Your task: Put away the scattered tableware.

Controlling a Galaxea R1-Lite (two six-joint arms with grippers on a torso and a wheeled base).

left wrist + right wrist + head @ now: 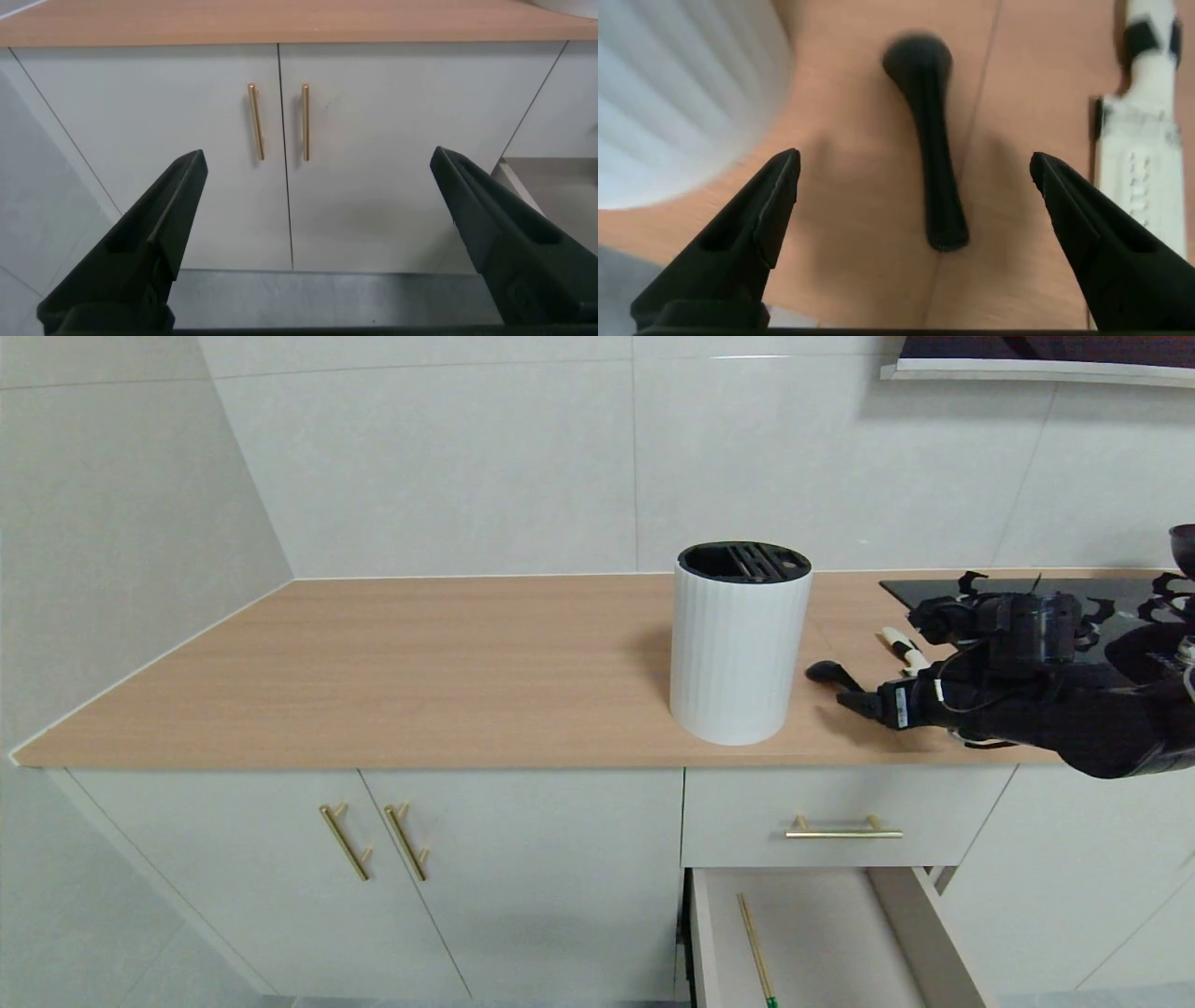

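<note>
In the head view, the right claw [864, 698] is seen low over the right part of the wooden bench [420, 663], just beside the white holder [740, 644], whose slotted black top stands upright near the bench's front edge. A black utensil [826, 672] lies flat between the holder and the claw, and a white-handled tool [904, 649] lies just behind it, near the edge of the black hob [934, 588]. Wide bare bench is left to the holder's left, up to the tiled wall. Below the front edge, an open drawer [896, 915] is pulled out, with a thin stick [756, 943] lying in it. In the left wrist view, the left claw [318, 163] is spread wide and nothing is held or touched by it; it is kept below bench level, facing the cabinet doors [374, 168] with their two gold handles. In the right wrist view, the right claw [915, 161] is likewise spread wide and holds nothing. The black utensil [929, 159] lies on the bench in the gap between the two fingers [757, 233], lengthwise, nearer the middle than either finger, and is touched by neither. The white holder [682, 93] stands just outside one finger, and the white-handled tool [1148, 140] lies outside the other.
</note>
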